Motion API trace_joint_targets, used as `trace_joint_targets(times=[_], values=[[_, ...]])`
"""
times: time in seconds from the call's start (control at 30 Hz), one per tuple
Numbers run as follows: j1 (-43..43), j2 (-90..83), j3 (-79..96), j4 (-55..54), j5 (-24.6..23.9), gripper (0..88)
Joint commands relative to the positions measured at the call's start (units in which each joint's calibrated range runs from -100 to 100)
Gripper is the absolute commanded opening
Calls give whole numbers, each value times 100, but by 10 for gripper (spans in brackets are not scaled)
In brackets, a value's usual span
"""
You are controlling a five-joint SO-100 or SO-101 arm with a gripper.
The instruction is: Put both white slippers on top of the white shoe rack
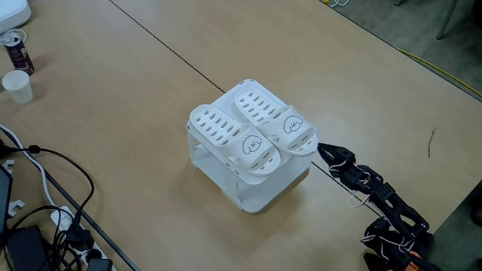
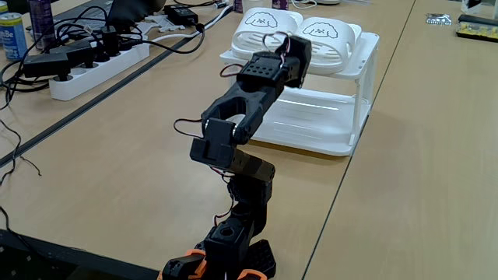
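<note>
- Fixed views both show the pair of white rubber slide slippers (image 1: 252, 133) (image 2: 299, 33) lying side by side on the flat top of the low white plastic shoe rack (image 1: 256, 197) (image 2: 354, 117); each strap carries a small black cartoon drawing
- the rack stands on a pale wooden table (image 1: 135, 113) (image 2: 420, 179)
- the black two-finger gripper (image 1: 321, 150) (image 2: 297, 48) sits just beside the rack's edge, near the nearer slipper; its jaws are closed on nothing
- a white power strip (image 2: 93, 70) with black cables lies well apart; a white paper cup (image 1: 17, 86) and a drink can (image 1: 16, 50) stand at the table's far corner
</note>
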Motion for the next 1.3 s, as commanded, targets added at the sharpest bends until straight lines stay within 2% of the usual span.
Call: trace_joint_targets(times=[0.0,0.37,0.93,1.27], values=[[-3,-182,198,-23,42,8],[-3,-56,306,-67,42,8],[-3,1105,-948,-75,42,8],[-3,1349,-1074,-75,42,8]])
